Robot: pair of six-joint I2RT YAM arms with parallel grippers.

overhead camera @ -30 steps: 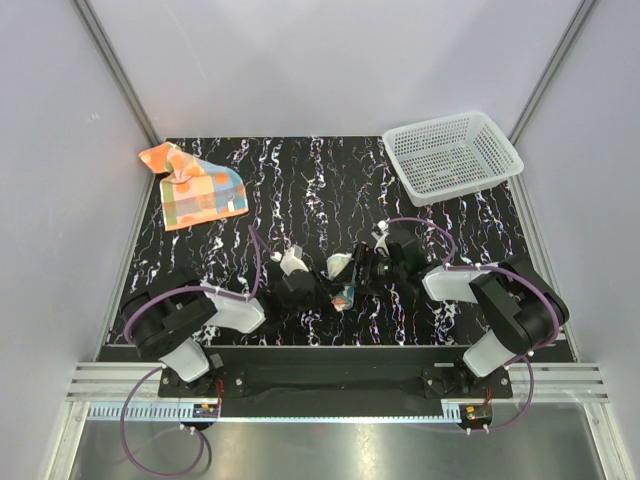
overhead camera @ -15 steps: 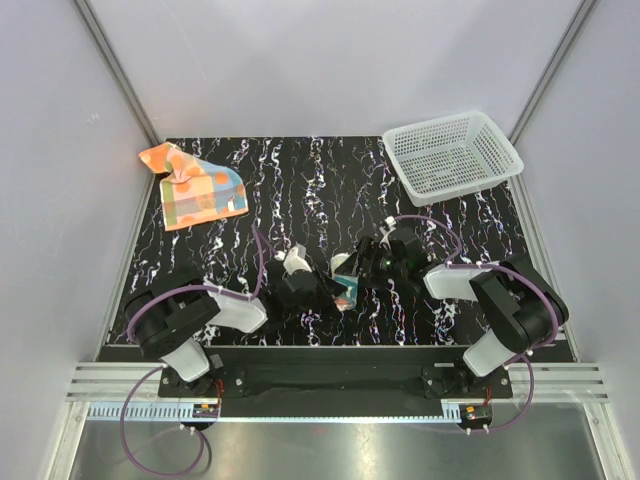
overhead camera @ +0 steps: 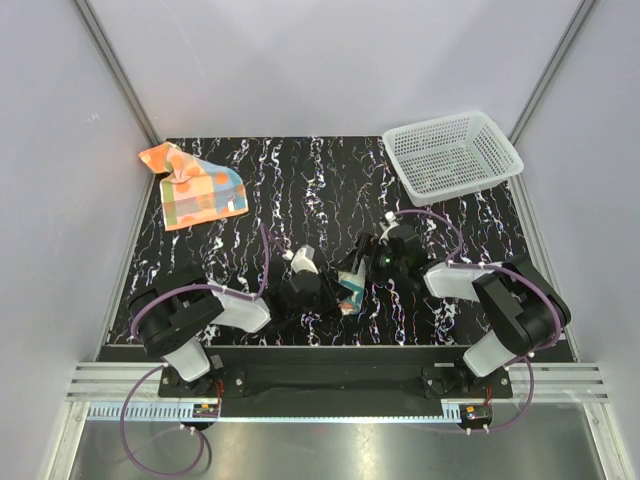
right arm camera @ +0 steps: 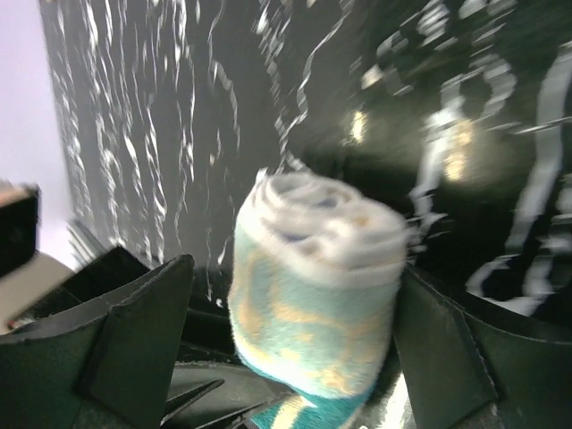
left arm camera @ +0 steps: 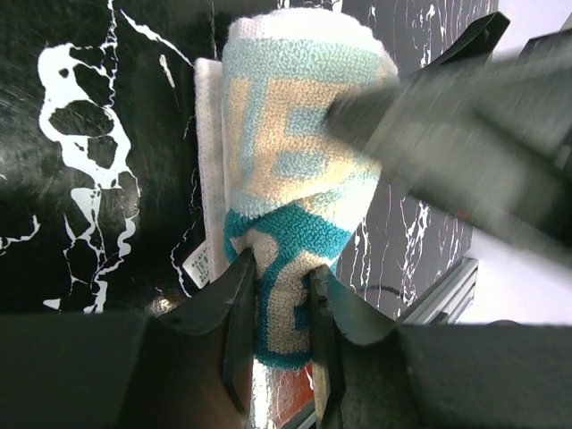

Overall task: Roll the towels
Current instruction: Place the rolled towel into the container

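Rolled cream towel (left arm camera: 295, 134) sits front-middle of the table (overhead camera: 300, 180), and the left gripper (left arm camera: 277, 268) is pinching its lower end tight. The right gripper (right arm camera: 295, 268) straddles the roll with its jaws wide, gripping nothing, though with the blur one finger may be brushing it. Best now: hold that pinch firm so the roll can't spring loose. Orange towel (overhead camera: 195, 185) lies unrolled at the far-left corner.

black marbled table (overhead camera: 300, 180) carries an orange patchwork towel (overhead camera: 195, 188) far left, white mesh basket (overhead camera: 452, 155) far right.
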